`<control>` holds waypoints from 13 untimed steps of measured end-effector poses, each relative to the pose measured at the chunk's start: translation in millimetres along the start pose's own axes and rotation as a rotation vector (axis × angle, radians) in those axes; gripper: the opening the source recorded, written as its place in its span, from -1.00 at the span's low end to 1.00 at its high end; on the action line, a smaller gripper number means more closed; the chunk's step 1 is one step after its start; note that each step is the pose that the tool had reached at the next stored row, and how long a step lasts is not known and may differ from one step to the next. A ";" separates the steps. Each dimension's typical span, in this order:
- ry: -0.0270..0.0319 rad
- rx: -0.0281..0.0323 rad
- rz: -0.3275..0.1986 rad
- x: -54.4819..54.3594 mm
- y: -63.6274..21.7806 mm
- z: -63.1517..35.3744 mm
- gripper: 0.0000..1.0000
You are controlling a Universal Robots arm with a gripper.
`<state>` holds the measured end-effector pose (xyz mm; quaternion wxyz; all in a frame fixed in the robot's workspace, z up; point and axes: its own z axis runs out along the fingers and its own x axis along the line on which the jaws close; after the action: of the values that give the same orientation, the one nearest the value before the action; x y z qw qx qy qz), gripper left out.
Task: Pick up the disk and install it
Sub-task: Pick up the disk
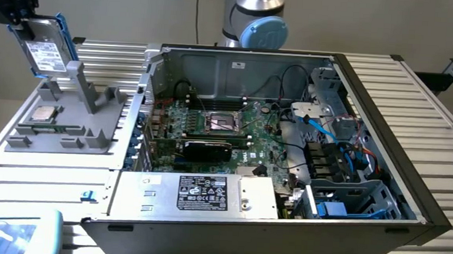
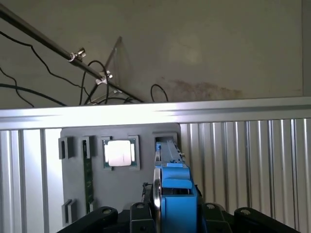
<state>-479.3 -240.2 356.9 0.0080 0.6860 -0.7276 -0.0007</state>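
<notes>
Hand [image 1: 27, 25] raised high, pointing down, clamped tight

- open computer case [image 1: 391, 143], centre and right of the exterior view; green motherboard [image 1: 211, 117] inside; blue cables [image 1: 325, 130] towards its right
- silver box with a black label [image 1: 203, 193], lower centre
- grey holder [image 1: 78, 118], left; square CPU chip [image 1: 42, 114] lying in it
- slatted aluminium table [image 1: 432, 116] beneath

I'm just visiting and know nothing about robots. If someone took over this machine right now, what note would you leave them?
Gripper: shut on the disk, holding it upright at the exterior view's upper left.
Disk: above the grey holder, where a small square chip sits. I cannot tell if it is fully clear of its slot.
Done: disk gripped.
Left: the disk is not yet in the open computer case.
</notes>
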 end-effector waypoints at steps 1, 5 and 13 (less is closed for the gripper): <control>0.0006 0.0002 0.000 0.0 -0.4 -4.4 -0.25; 0.0028 0.0000 0.000 0.1 -2.0 -22.1 -0.25; 0.0040 0.0002 0.000 0.4 -7.3 -55.8 -0.25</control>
<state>-471.3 -240.5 412.7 0.0094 0.6861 -0.7274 0.0007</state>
